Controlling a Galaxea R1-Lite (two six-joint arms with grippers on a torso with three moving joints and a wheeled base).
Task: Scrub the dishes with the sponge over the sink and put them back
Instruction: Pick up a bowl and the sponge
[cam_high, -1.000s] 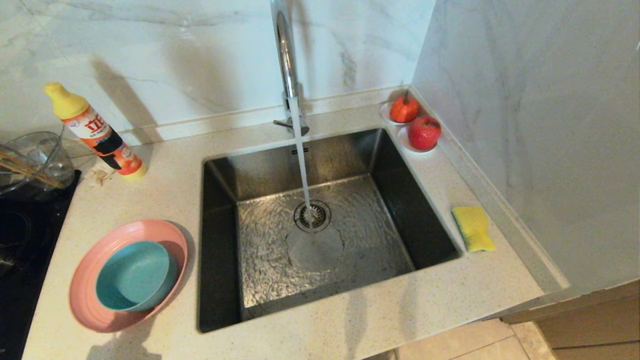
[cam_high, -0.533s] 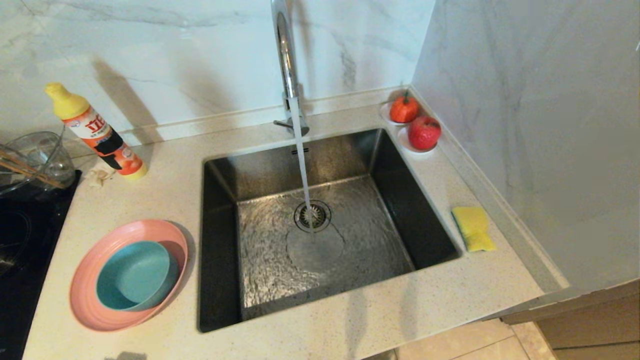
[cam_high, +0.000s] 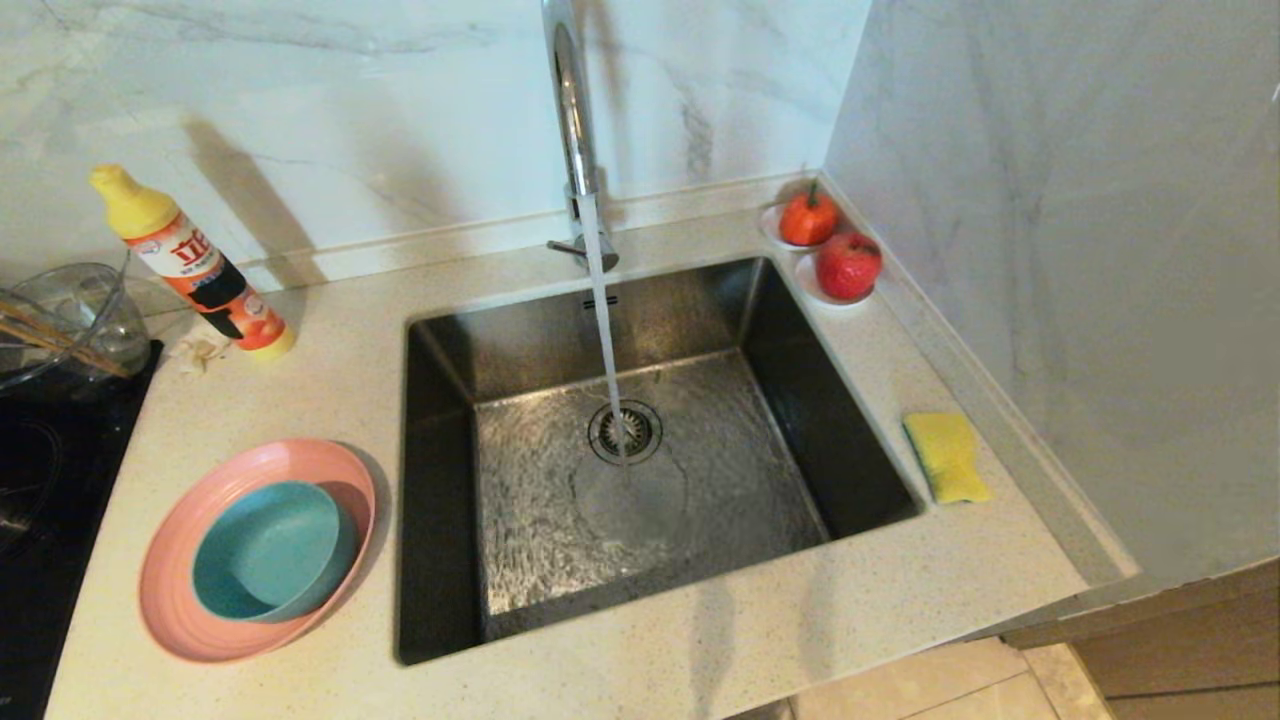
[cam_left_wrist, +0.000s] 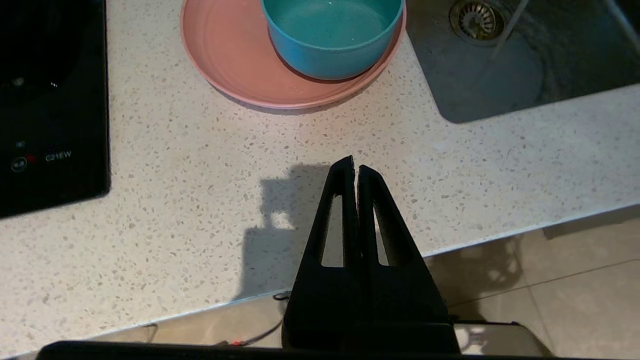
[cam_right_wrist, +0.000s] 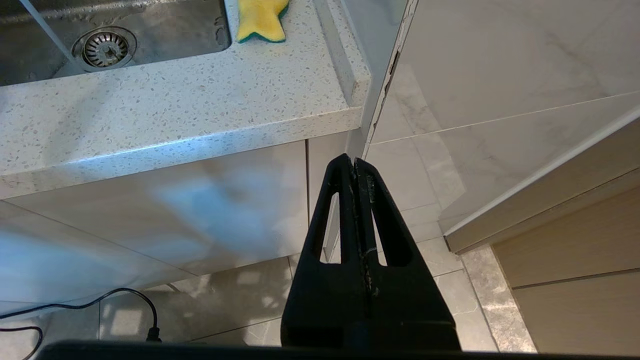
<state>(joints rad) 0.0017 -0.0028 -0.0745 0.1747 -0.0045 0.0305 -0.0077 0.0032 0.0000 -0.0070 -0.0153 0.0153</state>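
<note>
Two grippers, both closed with nothing in them. From my remote station I noted the left gripper (cam_left_wrist: 354, 165) with its fingers pressed tip to tip, poised over the front strip of the speckled countertop (cam_left_wrist: 200, 190), clear of the dishes and not touching the surface as far as I could judge. The right gripper (cam_right_wrist: 352, 161) sat likewise pinched together, off the counter's front edge by the corner, in front of the cabinet face (cam_right_wrist: 165, 210). Neither arm showed in the head view.

Dishes: the pink plate (cam_high: 175, 570) lay on the counter left of the sink (cam_high: 440, 480), close to the sink's rim. The teal bowl (cam_high: 265, 550) stood upright inside the plate, nearer the sink side. The chopsticks (cam_high: 60, 342) rested across the clear glass bowl (cam_high: 95, 300) at the far left, beside the black cooktop (cam_high: 40, 480).

Sponge: the sponge (cam_high: 947, 457) lay yellow face up on the counter right of the sink, near the side wall; its dark green layer showed only at the edge in the right wrist view.

Water ran from the faucet (cam_high: 570, 110) in a steady stream onto the drain (cam_high: 624, 431), and the basin floor was wet and rippled.

Other items recorded: a detergent bottle (cam_high: 190, 265) with a yellow cap, tilted, behind the plate near the backsplash; two red fruit-like objects (cam_high: 848, 264) on small white dishes at the far right corner of the sink.
</note>
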